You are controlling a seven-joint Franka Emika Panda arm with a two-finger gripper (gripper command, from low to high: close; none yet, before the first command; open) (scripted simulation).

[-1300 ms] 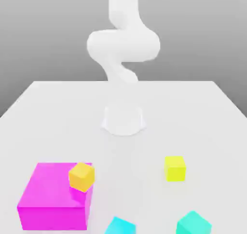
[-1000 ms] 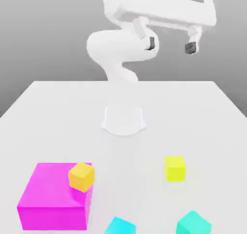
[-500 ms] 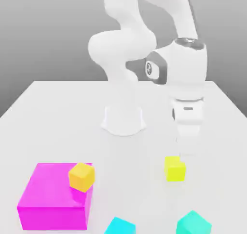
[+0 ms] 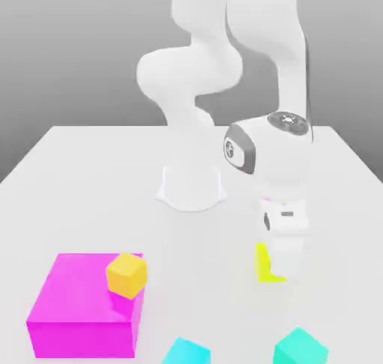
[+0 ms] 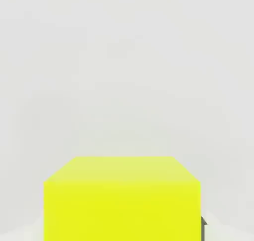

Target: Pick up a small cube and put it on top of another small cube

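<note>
The white table (image 4: 82, 175) is the biggest thing in the exterior view, and the white arm rises from its round base (image 4: 191, 188) near the table's middle and bends down toward 4 o'clock. Next in size is the magenta block (image 4: 82, 306) at 8 o'clock, with an orange-yellow cube (image 4: 126, 273) sitting on its upper corner. Two teal cubes lie along the near edge, one (image 4: 186, 352) at 6 o'clock and one (image 4: 300, 347) at 5 o'clock.

The small cube (image 4: 262, 263), bright lemon yellow, rests on the table at about 4 o'clock from the base, and the gripper (image 4: 283, 259) is down over it, hiding most of it. The jaws are drawn in to the cube's width, and judging by how the hand sits on the cube, they have closed on it.

As for progress, the grasp looks made but nothing more: the cube is not yet lifted. Left to do are the lift, the carry to another small cube and the placing on top.

The exterior view gives the layout and possible targets. The hand view shows the small cube (image 5: 122, 199) close up, square to the camera, with a dark sliver of a fingertip (image 5: 203, 227) at its lower side, at about 4 o'clock.
</note>
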